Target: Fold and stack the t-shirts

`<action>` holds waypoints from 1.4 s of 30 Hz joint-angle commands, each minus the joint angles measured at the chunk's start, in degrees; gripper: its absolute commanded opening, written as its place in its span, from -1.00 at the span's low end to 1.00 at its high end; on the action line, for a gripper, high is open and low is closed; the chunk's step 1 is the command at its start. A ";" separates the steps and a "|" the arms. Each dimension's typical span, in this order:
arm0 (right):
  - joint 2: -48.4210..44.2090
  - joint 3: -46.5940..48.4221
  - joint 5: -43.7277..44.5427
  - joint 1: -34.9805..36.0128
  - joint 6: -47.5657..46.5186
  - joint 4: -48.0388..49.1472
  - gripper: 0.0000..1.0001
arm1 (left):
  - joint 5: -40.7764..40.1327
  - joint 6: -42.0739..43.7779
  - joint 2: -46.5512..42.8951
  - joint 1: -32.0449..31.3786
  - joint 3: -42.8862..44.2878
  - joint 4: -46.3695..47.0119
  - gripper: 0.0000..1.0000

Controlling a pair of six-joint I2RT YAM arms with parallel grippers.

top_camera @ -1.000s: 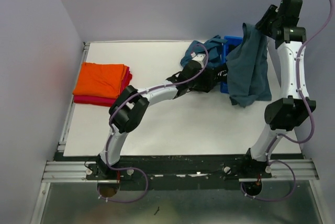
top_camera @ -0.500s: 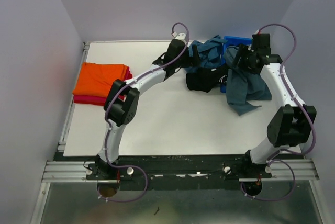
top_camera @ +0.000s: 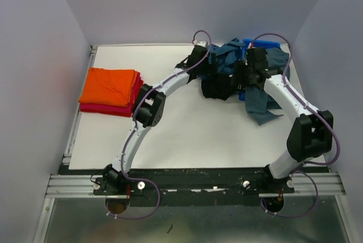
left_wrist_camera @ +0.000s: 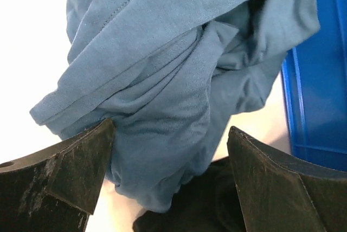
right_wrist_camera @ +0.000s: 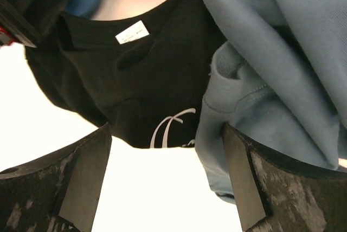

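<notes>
1. The black shirt [right_wrist_camera: 108,85] has a white label [right_wrist_camera: 132,32] at its neck, with small print on it (too fine to read).
2. The same shirt carries a white looping mark [right_wrist_camera: 169,125], half hidden and not legible.

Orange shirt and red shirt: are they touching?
Touching. The top view shows the orange shirt lying folded directly on the red shirt, whose edges peek out beneath it.
</notes>
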 commanded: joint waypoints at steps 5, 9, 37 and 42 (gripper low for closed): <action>9.94 7.24 14.94 3.88 -3.33 -1.83 0.62 | 4.12 -4.76 2.68 4.18 1.27 0.45 0.10; 10.56 8.65 19.16 3.88 -2.63 -3.67 -0.24 | 6.68 -5.56 -0.48 6.29 -3.82 3.52 -0.60; 25.67 33.72 6.26 -16.60 3.70 -9.83 -0.99 | 4.23 2.17 -43.71 7.96 -39.86 -0.06 -1.00; 30.42 29.84 5.55 -16.77 5.37 -8.07 -0.99 | 3.62 2.70 -53.91 7.09 -45.67 -3.05 -1.00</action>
